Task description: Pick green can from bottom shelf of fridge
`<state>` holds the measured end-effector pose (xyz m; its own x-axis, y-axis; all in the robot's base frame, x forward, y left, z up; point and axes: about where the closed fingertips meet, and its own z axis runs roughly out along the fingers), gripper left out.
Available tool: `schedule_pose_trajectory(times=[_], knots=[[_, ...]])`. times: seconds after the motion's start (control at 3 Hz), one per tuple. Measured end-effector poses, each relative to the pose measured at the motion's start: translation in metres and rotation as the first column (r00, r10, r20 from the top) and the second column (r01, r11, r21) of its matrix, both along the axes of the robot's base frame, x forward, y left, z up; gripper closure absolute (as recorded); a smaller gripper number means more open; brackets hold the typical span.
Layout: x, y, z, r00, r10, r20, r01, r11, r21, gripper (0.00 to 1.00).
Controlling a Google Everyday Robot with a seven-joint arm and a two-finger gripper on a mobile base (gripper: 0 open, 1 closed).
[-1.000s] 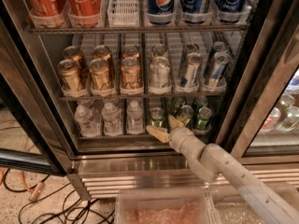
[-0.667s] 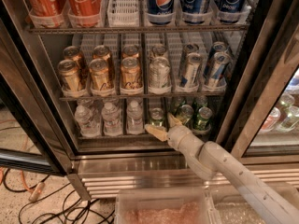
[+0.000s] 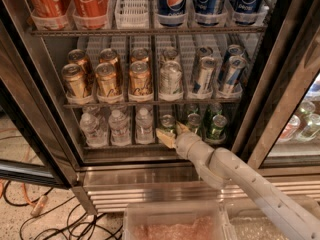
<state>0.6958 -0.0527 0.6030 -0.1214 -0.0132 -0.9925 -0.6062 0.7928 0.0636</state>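
Several green cans stand at the right of the bottom shelf (image 3: 125,146) of the fridge (image 3: 280,84). The front-left green can (image 3: 168,122) is nearest my gripper (image 3: 171,133). The gripper reaches in from the lower right on a pale grey arm (image 3: 250,184). It is open at the shelf's front rail, with one fingertip (image 3: 163,137) left of that can and the other to its right. I cannot tell whether the fingers touch the can. More green cans (image 3: 218,126) stand to the right and behind.
Clear small water bottles (image 3: 119,126) fill the left of the bottom shelf. Gold-brown cans (image 3: 108,80) and silver cans (image 3: 170,79) stand on the rack above, cola cans (image 3: 90,1) on top. A clear bin (image 3: 175,224) sits below. Cables (image 3: 30,209) lie on the floor.
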Motion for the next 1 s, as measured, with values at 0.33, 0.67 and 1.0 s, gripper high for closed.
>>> schedule_pose_trajectory(times=[0.33, 0.67, 1.0], knots=[[-0.004, 0.009, -0.002, 0.9998, 0.02, -0.003, -0.02, 1.0, -0.015, 0.83], [-0.015, 0.016, 0.005, 0.9992, 0.037, 0.012, -0.036, 0.998, -0.059, 1.0], [-0.03, 0.019, 0.03, 0.9957, 0.053, 0.076, -0.046, 0.994, -0.095, 1.0]])
